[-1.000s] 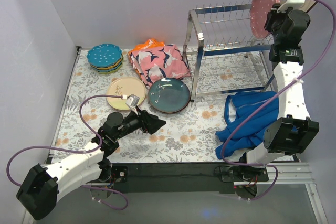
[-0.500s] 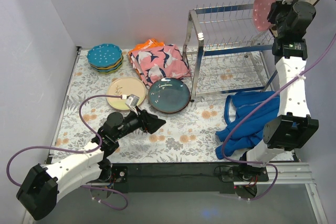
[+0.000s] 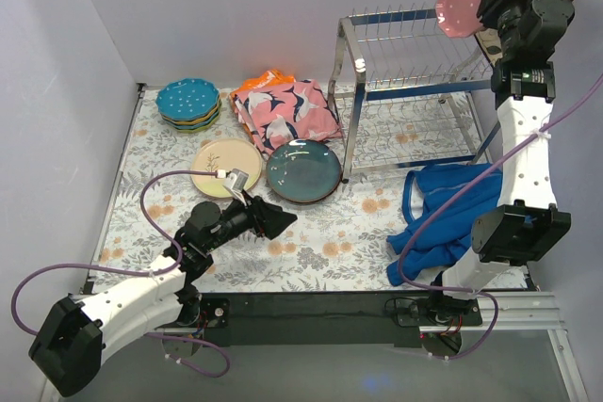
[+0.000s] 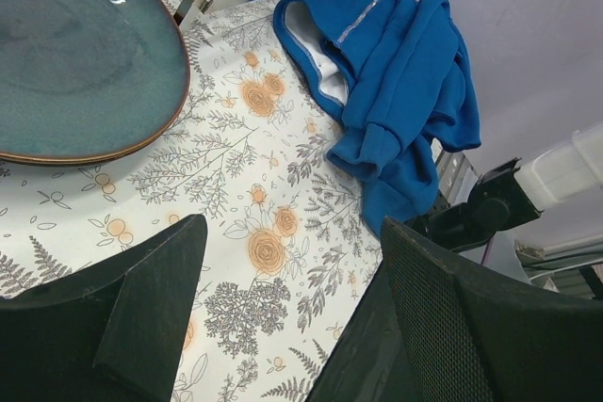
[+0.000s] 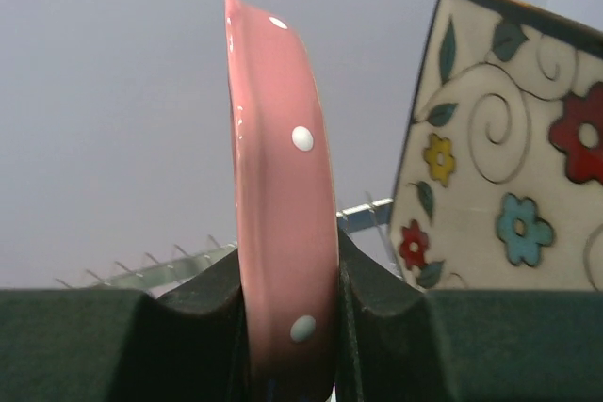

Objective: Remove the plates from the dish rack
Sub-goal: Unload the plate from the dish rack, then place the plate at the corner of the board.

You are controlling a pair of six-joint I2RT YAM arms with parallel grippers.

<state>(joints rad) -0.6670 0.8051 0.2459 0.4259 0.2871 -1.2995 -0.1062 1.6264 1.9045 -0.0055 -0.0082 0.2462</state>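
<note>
Since a second ago my right arm has swung up, carrying the pink plate higher. It now hangs over the right end of the rack, with its dotted face tipped toward the top camera. My left arm has not stirred.

My right gripper pinches the pink plate by its rim, one pad on each face. The plate stands edge-on between them and rises above my fingertips. My left gripper is spread wide and holds nothing, low over the table. The teal plate lies just beyond one finger and the garment further ahead.

Only my right wrist view clearly shows the floral plate, upright just to the right of the pink one and apart from it. From above, my wrist covers nearly all of it, and I cannot tell whether it sits in the rack. Only the top view shows the cream plate just beside the teal one, the stack at the far left corner, and the cloth next to the stack.

I count one pink plate, one floral, one teal and one cream. There is also one stack topped by a blue dotted plate, and I cannot make out how many it holds. There is one rack, one cloth and one garment.
</note>
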